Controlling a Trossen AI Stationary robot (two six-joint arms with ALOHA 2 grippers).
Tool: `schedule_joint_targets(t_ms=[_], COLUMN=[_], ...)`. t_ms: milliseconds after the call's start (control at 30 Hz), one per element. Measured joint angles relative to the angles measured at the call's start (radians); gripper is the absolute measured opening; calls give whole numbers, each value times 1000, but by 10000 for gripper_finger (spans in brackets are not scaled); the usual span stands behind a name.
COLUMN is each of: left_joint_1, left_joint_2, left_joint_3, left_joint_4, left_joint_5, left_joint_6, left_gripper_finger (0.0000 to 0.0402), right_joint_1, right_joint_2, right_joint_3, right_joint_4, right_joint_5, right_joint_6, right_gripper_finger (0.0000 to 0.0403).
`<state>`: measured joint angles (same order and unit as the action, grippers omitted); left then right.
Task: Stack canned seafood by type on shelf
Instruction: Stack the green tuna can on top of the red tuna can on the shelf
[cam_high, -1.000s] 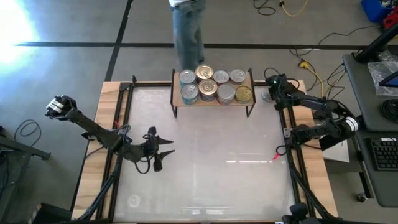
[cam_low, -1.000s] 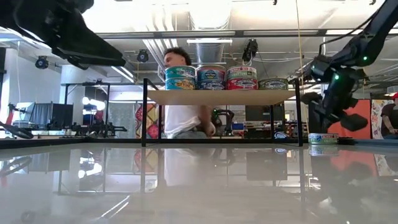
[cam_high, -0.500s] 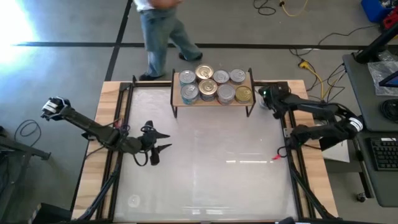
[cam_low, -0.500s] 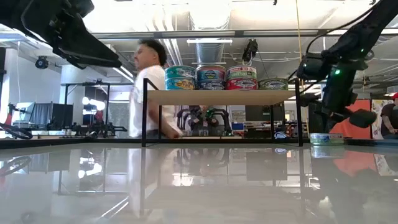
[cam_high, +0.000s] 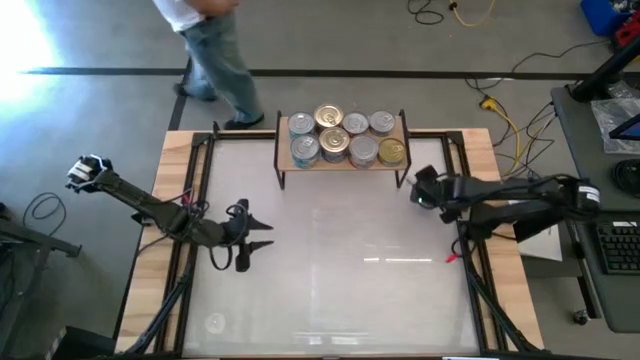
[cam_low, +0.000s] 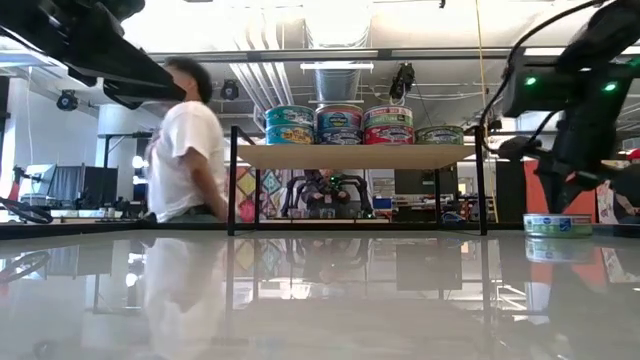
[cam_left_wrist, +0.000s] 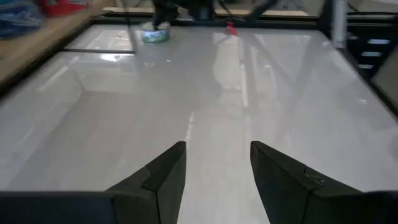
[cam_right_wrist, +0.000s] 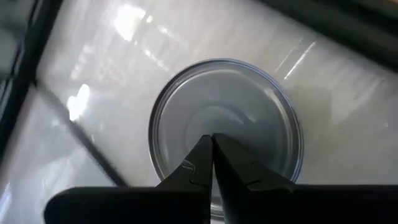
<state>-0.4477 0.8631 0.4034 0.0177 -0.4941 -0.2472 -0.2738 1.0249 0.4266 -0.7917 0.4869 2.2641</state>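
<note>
Shelf: far middle of the desk, carrying at least eleven tins, some stacked.
Loose tin: on the desk right of the shelf, under the right fingers.
Right fingers: clenched together, empty, just above that tin's lid.
Left fingers: released, parted, empty, over the left desk.
Person: beyond the far-left edge.

1. My left arm is dark and slender, with a pale cap at its far joint.
2. My right arm is dark too, carrying black cables and green lights.
3. My left gripper has two wedge-shaped black fingers.
</note>
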Motion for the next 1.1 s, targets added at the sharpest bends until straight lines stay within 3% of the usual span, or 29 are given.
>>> schedule_joint_targets(t_ms=[200, 333, 567, 700, 900, 1100], left_joint_1=[-33, -45, -92, -158, -282, -328], left_joint_2=[-13, -12, 35, 65, 148, 336], left_joint_3=[0, 0, -6, -7, -7, -8], left_joint_4=[1, 1, 44, 51, 34, 110], left_joint_5=[17, 17, 3, -48, -235, -358], left_joint_6=[-2, -20, -50, -95, -242, -418], left_gripper_finger=[165, 165, 165, 165, 165, 165], right_joint_1=[171, 287, 458, 498, 501, 483], right_joint_2=[58, 185, 615, 775, 782, 672], right_joint_3=[11, 80, 425, 665, 911, 962], right_joint_4=[88, 183, 337, 393, 301, -73], right_joint_5=[-45, -81, -93, -66, -1, -25], right_joint_6=[5, 7, -4, -145, -507, -757], right_gripper_finger=[9, 9, 9, 9, 9, 9])
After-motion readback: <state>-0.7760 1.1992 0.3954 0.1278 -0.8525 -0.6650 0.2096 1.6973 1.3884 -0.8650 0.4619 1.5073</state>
